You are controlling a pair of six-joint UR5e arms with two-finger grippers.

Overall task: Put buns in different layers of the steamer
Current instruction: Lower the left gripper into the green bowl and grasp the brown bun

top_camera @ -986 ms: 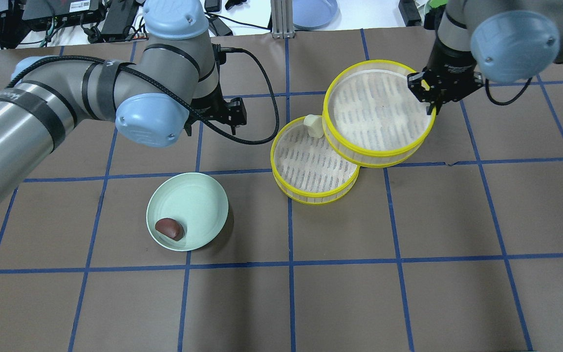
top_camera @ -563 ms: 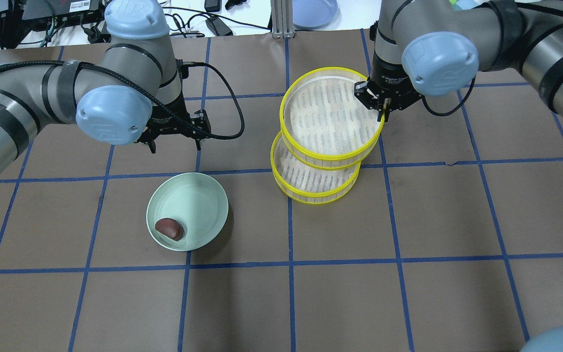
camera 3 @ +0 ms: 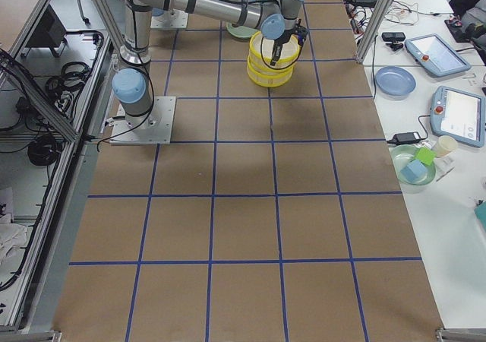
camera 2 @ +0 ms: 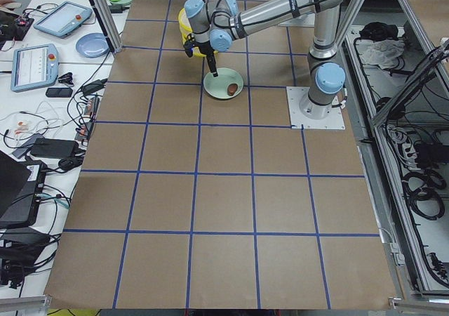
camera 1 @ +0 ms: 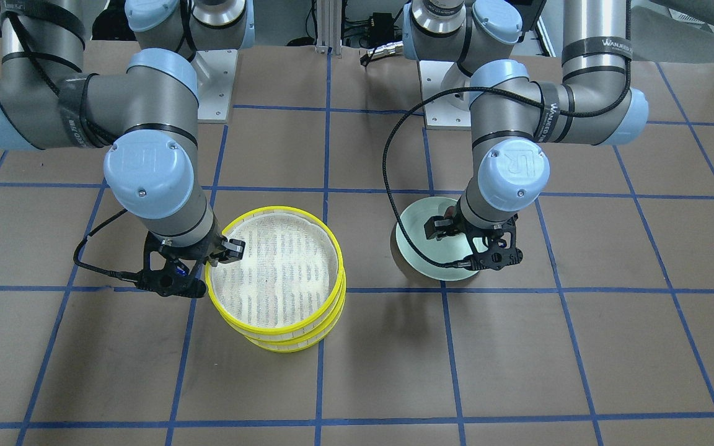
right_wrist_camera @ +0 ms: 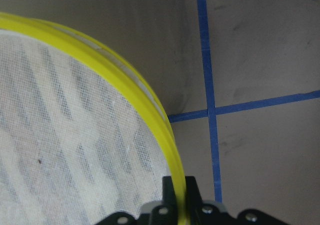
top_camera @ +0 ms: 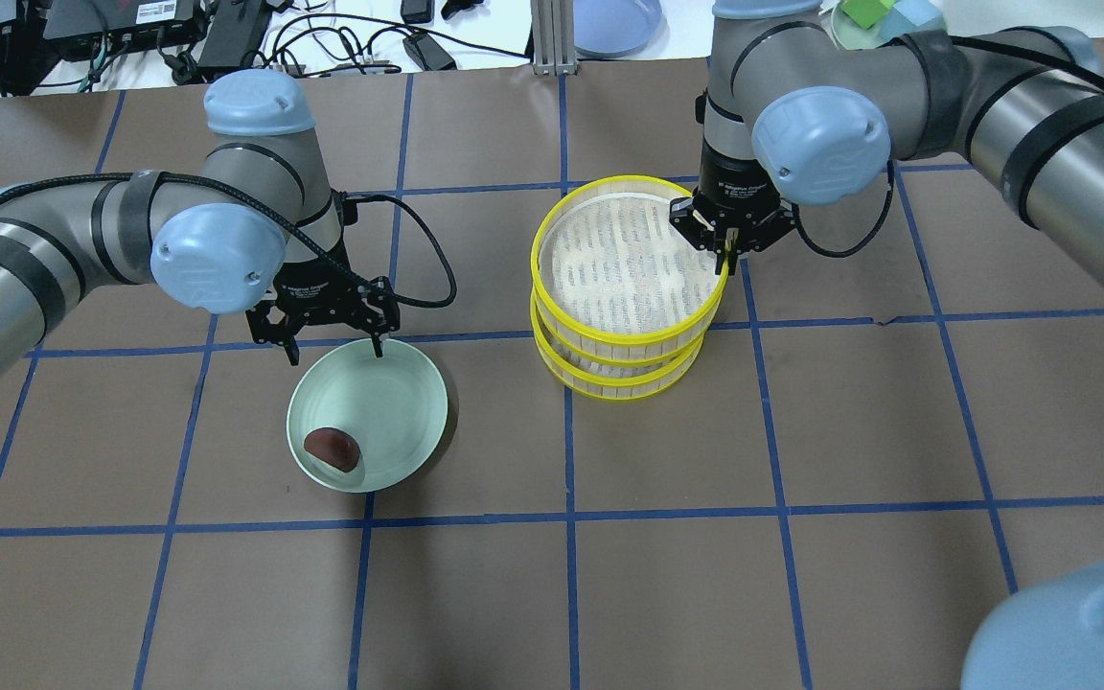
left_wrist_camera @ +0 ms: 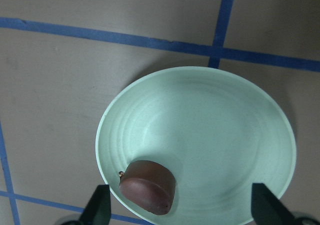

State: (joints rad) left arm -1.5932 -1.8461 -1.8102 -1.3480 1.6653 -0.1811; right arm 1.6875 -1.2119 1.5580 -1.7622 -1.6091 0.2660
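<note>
The brown table carries a blue tape grid. A green plate sits on it. Apart from the plate stands the lower tray, the upper tray stacked above it.

Steamer layers: 2, stacked; upper layer on lower layer, 1 o'clock of overhead centre.
Pale green plate: 1, 8 o'clock of centre.
Buns in sight: 1, dark reddish-brown bun, 7 o'clock on plate.
Blue dish: 1, 12 o'clock, beyond table.
Grippers: 2; left gripper, right gripper.
</note>
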